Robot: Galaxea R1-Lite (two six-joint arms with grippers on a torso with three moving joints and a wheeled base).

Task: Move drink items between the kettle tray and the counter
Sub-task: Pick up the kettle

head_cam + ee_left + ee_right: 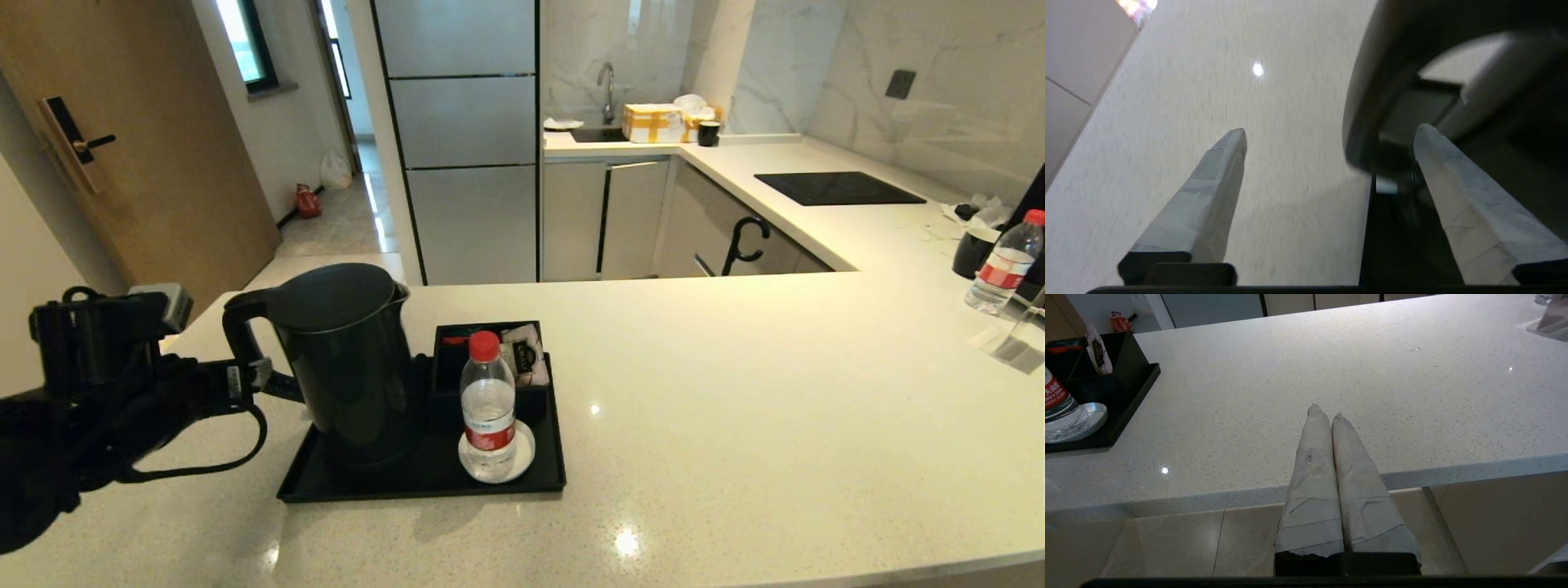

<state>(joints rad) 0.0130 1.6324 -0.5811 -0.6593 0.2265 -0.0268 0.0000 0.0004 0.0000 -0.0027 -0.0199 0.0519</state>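
Speckled off-white counter (735,408) fills most of the head view, with wide bare stone to the right of the kettle tray (343,490) at lower centre. On the tray are seen the kettle (347,367), the water bottle (487,404) upright on a white coaster (526,457), and a divided box (453,359) with the tea sachet (522,353) inside. The left gripper (1331,134) is shown open by its wrist view — one finger beside the kettle's handle (237,327). The right gripper (1326,412), unseen from the head, is held closed above the counter's near edge.
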